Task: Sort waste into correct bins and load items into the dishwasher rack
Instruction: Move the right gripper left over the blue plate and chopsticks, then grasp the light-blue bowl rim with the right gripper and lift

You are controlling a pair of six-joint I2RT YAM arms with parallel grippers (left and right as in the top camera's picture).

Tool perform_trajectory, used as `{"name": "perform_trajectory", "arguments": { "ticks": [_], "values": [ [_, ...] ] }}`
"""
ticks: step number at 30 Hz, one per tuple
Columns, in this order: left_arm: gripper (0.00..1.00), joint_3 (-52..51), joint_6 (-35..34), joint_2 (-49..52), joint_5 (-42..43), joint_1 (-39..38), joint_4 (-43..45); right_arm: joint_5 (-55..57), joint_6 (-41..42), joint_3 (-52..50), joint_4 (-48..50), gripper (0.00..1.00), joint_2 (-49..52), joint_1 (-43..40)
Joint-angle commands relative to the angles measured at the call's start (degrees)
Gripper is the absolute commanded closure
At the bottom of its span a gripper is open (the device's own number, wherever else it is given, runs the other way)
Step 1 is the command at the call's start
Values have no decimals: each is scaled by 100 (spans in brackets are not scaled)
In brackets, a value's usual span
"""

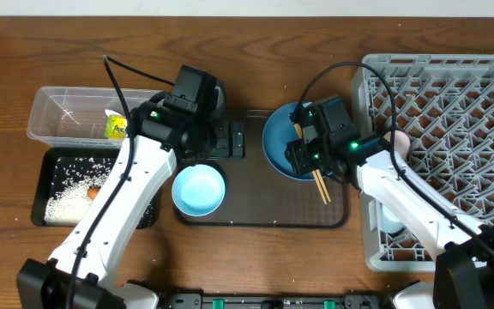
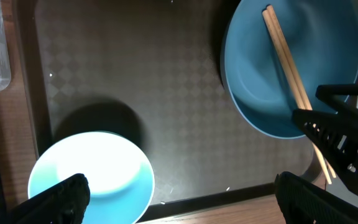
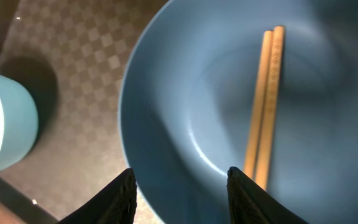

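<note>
Wooden table (image 1: 256, 34), waste side looks done: crumpled wrapper (image 1: 116, 126) in clear tub (image 1: 58, 107), rice (image 1: 67, 184) plus carrot (image 1: 93, 194) in black tray (image 1: 45, 159). Rack loading partial: pinkish-white cup (image 1: 399, 142) inside dishwasher rack (image 1: 470, 103) near its left edge; probably light-blue cup (image 1: 388, 215) there too, mostly hidden under right arm. Left to load: blue plate (image 1: 280, 148) with chopsticks (image 1: 322, 187) across it, and small bowl (image 1: 199, 190), all on brown serving tray (image 1: 256, 202). Right gripper (image 3: 179, 196) low over plate's near rim, fingers apart, nothing clamped. Left gripper (image 2: 185, 208) spread wide above tray between bowl and plate, empty. Roughly half done by my read.
</note>
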Motion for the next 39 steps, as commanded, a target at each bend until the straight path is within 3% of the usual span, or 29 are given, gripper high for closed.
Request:
{"name": "perform_trajectory", "arguments": {
  "ticks": [1,8,16,27,39],
  "values": [
    [2,-24,13,33,-33,20,-33,-232,306,7,74,53,13,177],
    [2,13,101,20,-264,70,289,-229,660,4,131,53,13,514],
    [2,328,378,-116,-1364,1067,-579,-203,798,4,302,54,15,973],
    [2,315,372,-254,-470,3753,-1276,160,1296,2,1067,54,55,1663],
    [2,280,352,-247,-367,4236,-1276,1064,1429,2,1897,53,802,2516]
  ]
}}
